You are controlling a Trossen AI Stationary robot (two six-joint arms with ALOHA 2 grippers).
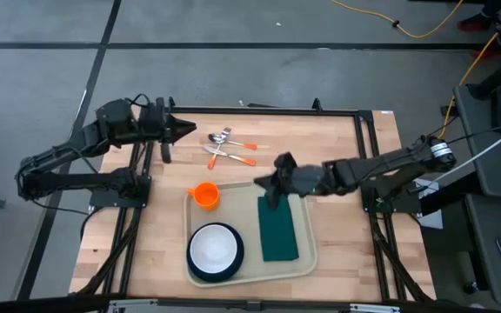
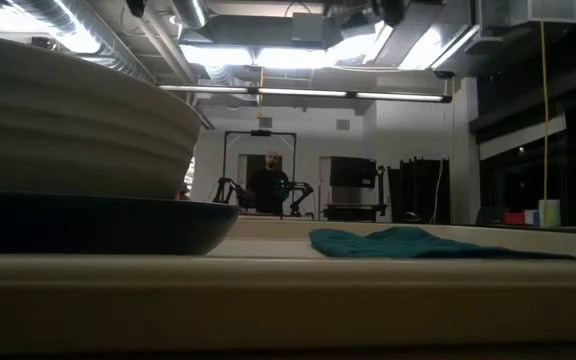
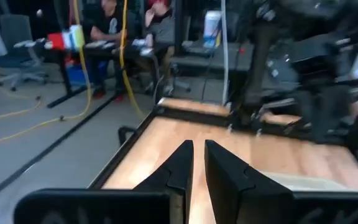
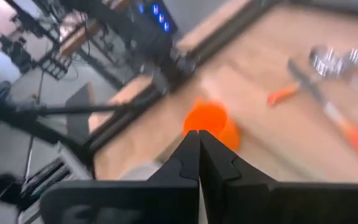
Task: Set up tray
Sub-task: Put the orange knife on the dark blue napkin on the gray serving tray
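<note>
Room: grey floor [image 1: 233,26] with dark seams, upper part of the high view. Yellow cable [image 1: 424,30] trailing at upper right. Wooden counter [image 1: 337,148] in a black frame. Low view: ceiling strip lights [image 2: 298,92], exposed ducts [image 2: 88,30] upper left, a person [image 2: 268,185] standing at centre.

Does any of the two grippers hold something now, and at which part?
Nothing is held. The right gripper has its jaws shut on nothing, above the tray. The left gripper has jaws nearly shut and empty.
</note>
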